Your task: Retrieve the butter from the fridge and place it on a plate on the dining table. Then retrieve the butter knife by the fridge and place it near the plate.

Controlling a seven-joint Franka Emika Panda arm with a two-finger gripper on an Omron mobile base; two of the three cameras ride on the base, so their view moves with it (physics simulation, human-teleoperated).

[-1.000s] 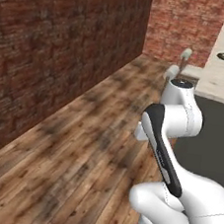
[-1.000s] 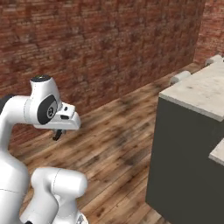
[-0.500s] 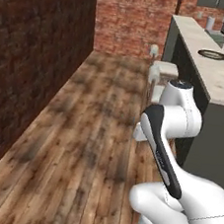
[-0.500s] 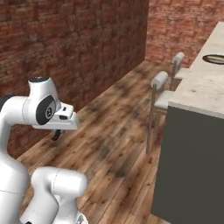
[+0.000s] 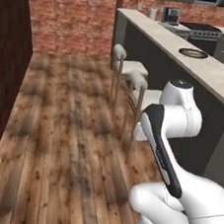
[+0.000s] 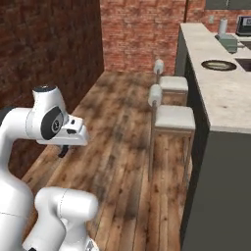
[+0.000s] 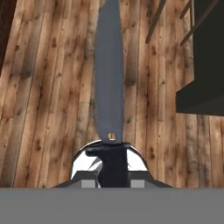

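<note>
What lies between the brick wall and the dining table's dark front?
In the right base view, bare wooden floor, then two stools standing against the dining table.

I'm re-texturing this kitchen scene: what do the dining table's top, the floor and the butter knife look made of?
Dining table: beige speckled top, probably polished stone, over a plain dark-grey front.
Floor: brown planks with grain and knots, so wood.
Butter knife: smooth grey blade, likely metal; dark handle, material unclear.

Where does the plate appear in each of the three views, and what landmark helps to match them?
Left base view: plate upper right, on the dining table.
Right base view: upper right, on the same table top.
Hand view: not in it.
Shared landmark: the two stools beside the table front, visible in both base views.
</note>
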